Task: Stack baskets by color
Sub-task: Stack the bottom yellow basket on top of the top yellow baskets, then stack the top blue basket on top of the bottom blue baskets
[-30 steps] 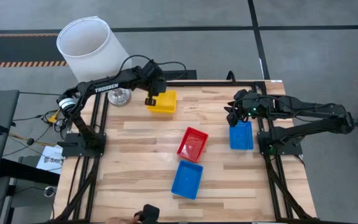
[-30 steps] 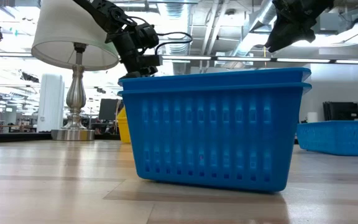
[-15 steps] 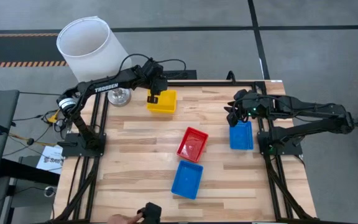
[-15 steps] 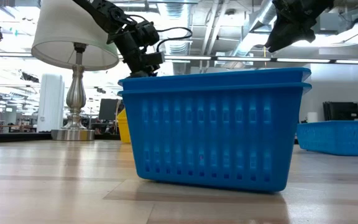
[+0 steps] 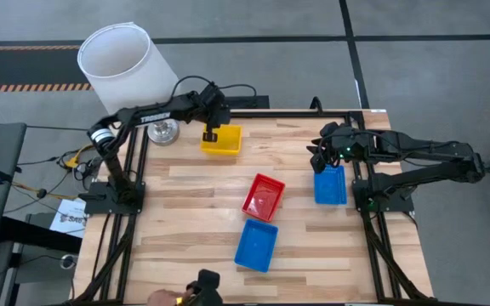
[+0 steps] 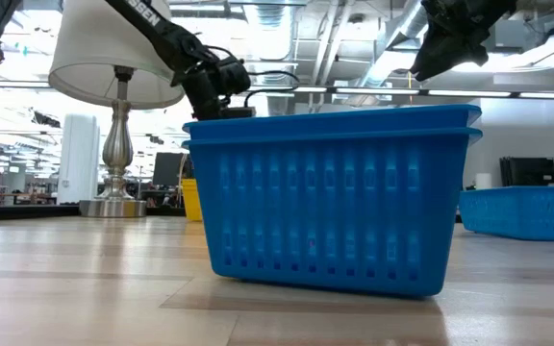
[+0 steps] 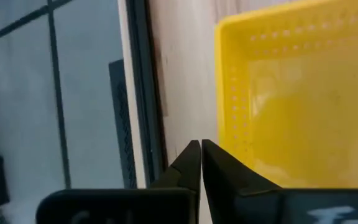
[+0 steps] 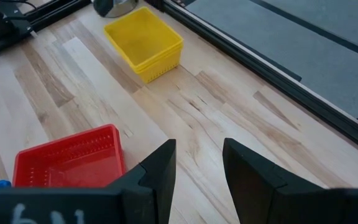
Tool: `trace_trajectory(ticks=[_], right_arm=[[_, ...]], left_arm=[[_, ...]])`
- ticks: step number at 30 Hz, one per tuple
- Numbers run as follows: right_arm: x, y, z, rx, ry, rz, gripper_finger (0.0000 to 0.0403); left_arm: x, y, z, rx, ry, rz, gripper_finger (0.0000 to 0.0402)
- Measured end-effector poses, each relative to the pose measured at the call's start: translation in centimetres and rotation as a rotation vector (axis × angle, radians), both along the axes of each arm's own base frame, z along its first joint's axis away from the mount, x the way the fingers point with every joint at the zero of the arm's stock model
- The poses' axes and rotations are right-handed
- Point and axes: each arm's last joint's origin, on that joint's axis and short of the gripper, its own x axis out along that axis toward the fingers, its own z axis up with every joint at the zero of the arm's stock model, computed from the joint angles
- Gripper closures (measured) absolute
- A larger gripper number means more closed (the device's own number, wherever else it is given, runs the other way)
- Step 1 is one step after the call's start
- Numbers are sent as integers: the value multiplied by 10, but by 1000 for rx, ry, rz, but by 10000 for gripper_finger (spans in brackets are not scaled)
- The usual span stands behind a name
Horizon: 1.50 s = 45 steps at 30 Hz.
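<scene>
Since the earlier frame, left arm has drawn back a little toward the far edge of the counter [image 5: 194, 183]; the left gripper [image 5: 211, 134] is still over the left side of the yellow baskets [image 5: 222, 141], and its fingers [image 7: 194, 163] have gone from parted to pressed together. Left arm reaches from its post at the left side across the far-left corner, forearm roughly level, gripper pointing down. In the left wrist view the closed fingers hold nothing; the yellow rim lies just beside them. Yellow baskets appear nested, perforated walls visible, near the far edge by the white lampshade [image 5: 122, 66]. Red baskets [image 5: 263, 196] sit mid-counter, turned at a slight angle. One blue stack [image 5: 256, 245] lies near the front edge just beside the red; the low view shows two rims nested there. Another blue basket [image 5: 330, 184] lies at the right side. Right arm extends in from the right, right gripper [image 5: 318, 156] hovering above the far end of that blue basket, fingers [image 8: 157, 169] apart and empty.
</scene>
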Motion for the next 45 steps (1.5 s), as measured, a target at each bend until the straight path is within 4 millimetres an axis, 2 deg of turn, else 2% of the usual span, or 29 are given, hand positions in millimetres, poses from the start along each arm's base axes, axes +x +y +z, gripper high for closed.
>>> trace_trajectory(ticks=[4, 6, 12, 15, 20, 25, 30, 35, 40, 45], right_arm=[[0, 0, 0, 0, 3, 0, 246], [0, 0, 0, 1, 5, 0, 246], [-8, -1, -8, 91, 51, -97, 246], [-13, -3, -25, 171, 143, -234, 246], [-13, 1, -71, 326, 311, -379, 246], [-3, 22, -103, 472, 448, -311, 246], [3, 46, -113, 515, 521, -258, 246], [1, 61, -123, 511, 610, -341, 246], [9, 65, -137, 466, 684, -379, 246], [39, 47, -151, 376, 584, -247, 246]], left_arm=[[3, 3, 0, 58, 4, 54, 399], [5, 3, 6, 87, -18, 86, 401], [25, -12, 52, 57, -241, 140, 398], [36, -21, 69, 27, -322, 152, 386], [51, -38, 90, 15, -411, 171, 350], [58, -55, 96, 14, -430, 150, 322], [61, -61, 97, -6, -440, 153, 306], [63, -65, 96, -123, -493, 172, 298], [66, -72, 97, -287, -533, 93, 297], [69, -79, 97, -299, -533, 75, 297]])
